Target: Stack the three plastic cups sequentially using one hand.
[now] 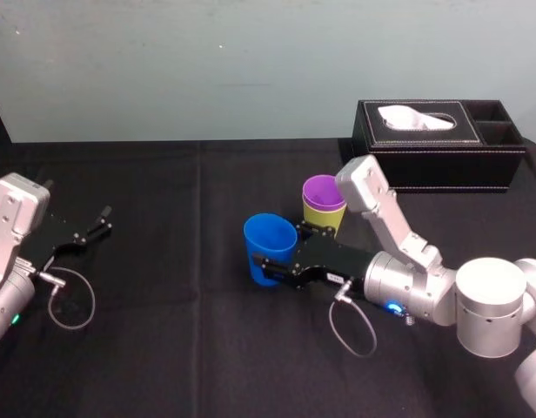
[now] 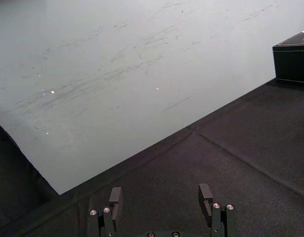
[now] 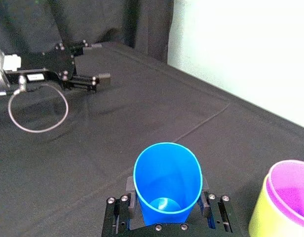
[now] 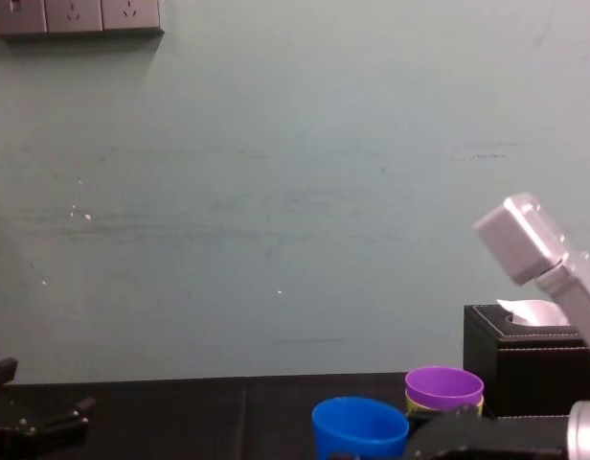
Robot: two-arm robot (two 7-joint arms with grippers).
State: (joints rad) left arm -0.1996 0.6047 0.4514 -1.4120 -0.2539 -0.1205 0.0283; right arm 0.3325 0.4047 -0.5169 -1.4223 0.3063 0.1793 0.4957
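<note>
Blue tapered plastic cup (image 3: pixel 167 180), upright at mid-table, pinched low on both sides by the right black gripper (image 1: pixel 270 267). This hold suits lifting it onto the purple cup (image 1: pixel 324 192), already nested in the yellow-green cup (image 1: pixel 320 219) just beside. The black tissue box (image 1: pixel 442 157) stands behind, probably clear of the path. The left gripper (image 1: pixel 98 222) is parked well apart, fingers spread.

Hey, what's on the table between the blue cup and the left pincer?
Nothing: the head view shows bare black cloth from the blue cup, held by the right pincer, to the idle left pincer.
</note>
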